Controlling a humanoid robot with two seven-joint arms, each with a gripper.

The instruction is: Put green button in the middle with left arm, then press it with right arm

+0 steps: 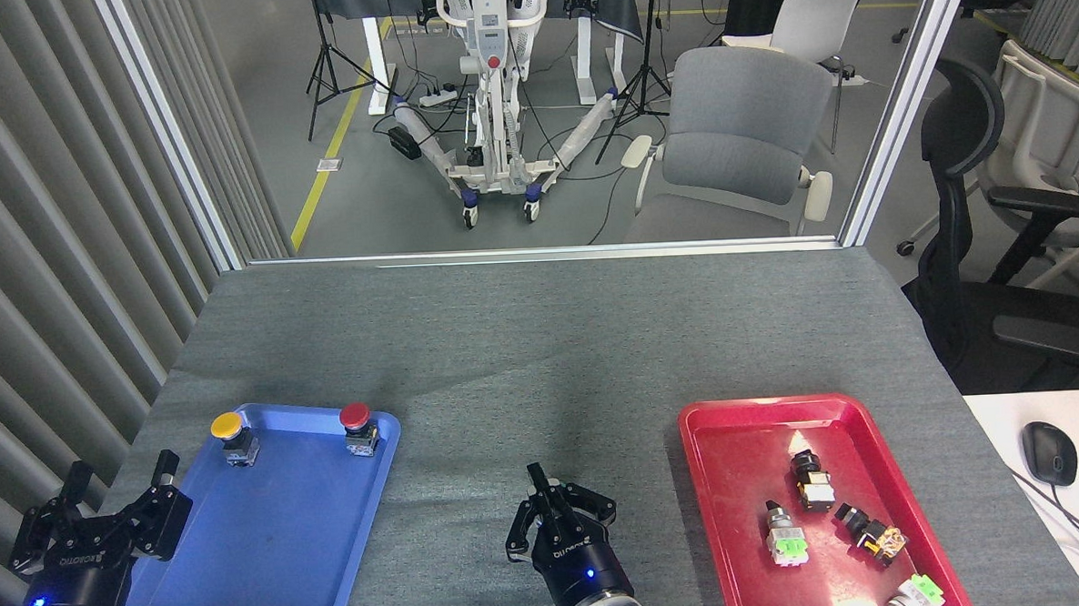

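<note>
Right gripper (548, 490) low over grey cloth between trays, at 6 o'clock of table; fingers drawn together into point, whether pinching anything cannot tell. Green button hidden, not visible under it. Left gripper (117, 481) at 8 o'clock, fingers spread, empty, at near-left corner of blue tray (304, 550). Red tray (737, 449) at 4 o'clock

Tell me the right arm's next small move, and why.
Probably press straight down. The right gripper hangs over the bare cloth between the blue tray and red tray; no green button shows, so likely hidden beneath it. The left gripper stands open by the blue tray.
</note>
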